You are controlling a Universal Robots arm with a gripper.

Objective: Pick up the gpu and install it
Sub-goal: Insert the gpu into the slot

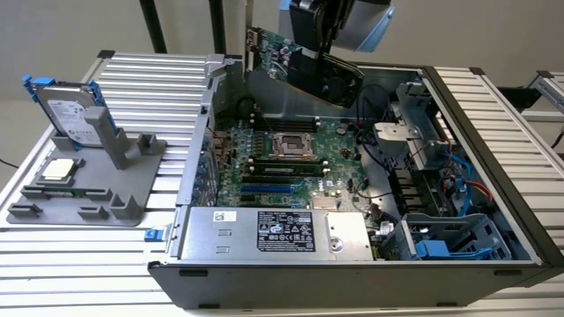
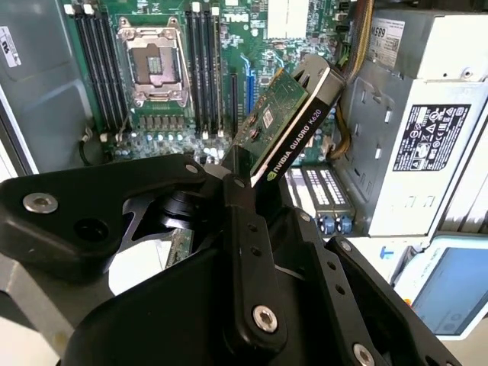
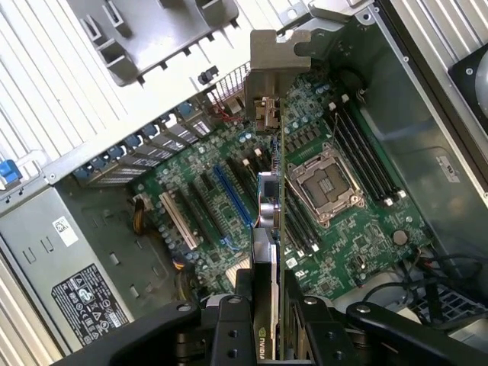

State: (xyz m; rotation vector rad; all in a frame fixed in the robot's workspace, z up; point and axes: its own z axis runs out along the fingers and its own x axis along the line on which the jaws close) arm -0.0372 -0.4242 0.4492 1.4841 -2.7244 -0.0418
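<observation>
Gripper (image 2: 248,171): my fingers (image 2: 240,206) clamped on the gpu (image 2: 284,107), held tilted above the motherboard (image 2: 229,34) (case (image 1: 335,281) open). Slot alignment: seemingly off, hard to judge. Risk: tilted card jamming or scraping components on descent.

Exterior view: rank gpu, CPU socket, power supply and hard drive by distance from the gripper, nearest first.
1. gpu: clamped in the gripper, above the open case.
2. CPU socket: mid-motherboard, beneath the card.
3. power supply: along the case's near wall.
4. hard drive: on the stand at the exterior view's left.
</observation>
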